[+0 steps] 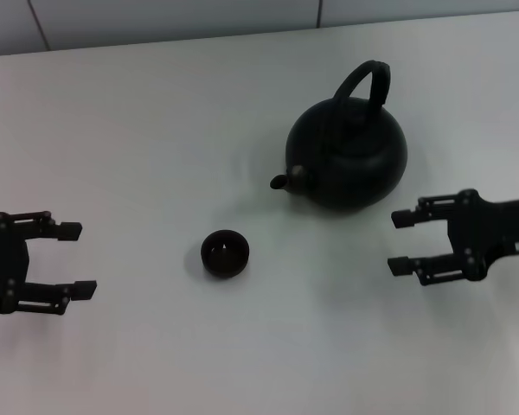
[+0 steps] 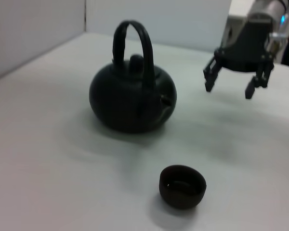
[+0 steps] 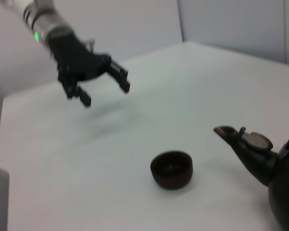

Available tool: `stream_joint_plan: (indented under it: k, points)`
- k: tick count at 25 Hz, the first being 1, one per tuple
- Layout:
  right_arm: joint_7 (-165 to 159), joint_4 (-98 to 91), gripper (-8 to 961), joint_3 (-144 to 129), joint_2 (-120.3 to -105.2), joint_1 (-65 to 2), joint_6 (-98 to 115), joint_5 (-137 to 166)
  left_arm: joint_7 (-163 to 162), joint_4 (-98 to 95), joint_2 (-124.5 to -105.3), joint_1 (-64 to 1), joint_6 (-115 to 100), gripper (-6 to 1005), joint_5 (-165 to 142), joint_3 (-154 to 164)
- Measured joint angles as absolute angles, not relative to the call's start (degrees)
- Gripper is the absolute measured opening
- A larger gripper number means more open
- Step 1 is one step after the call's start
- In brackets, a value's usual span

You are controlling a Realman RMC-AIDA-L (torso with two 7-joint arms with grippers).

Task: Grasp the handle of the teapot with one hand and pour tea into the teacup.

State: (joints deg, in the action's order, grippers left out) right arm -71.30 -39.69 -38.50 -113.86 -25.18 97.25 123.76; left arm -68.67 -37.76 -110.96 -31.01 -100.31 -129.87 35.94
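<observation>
The black teapot (image 1: pixel 348 154) stands upright on the white table, its arched handle (image 1: pixel 366 79) rising over the top and its spout (image 1: pixel 281 181) pointing left toward the teacup (image 1: pixel 224 252). The small dark cup sits alone, front left of the pot. My right gripper (image 1: pixel 404 242) is open and empty, hovering just front right of the teapot, apart from it. My left gripper (image 1: pixel 78 258) is open and empty at the far left. The left wrist view shows the teapot (image 2: pixel 132 98), the cup (image 2: pixel 182 186) and the right gripper (image 2: pixel 230 85). The right wrist view shows the spout (image 3: pixel 230 134), the cup (image 3: pixel 171 169) and the left gripper (image 3: pixel 106 89).
The white table (image 1: pixel 156 138) ends at a grey wall (image 1: pixel 156 22) along the far edge. Nothing else stands on it.
</observation>
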Motion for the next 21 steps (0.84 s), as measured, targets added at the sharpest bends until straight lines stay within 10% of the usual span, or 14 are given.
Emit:
stream_joint_plan:
  k: [21]
  points:
    - [-71.30, -41.51, 722, -38.94, -114.66, -27.63, 96.62, 125.45, -69.19, -38.77, -112.40, -33.07, -99.99, 850, -132.16, 35.95]
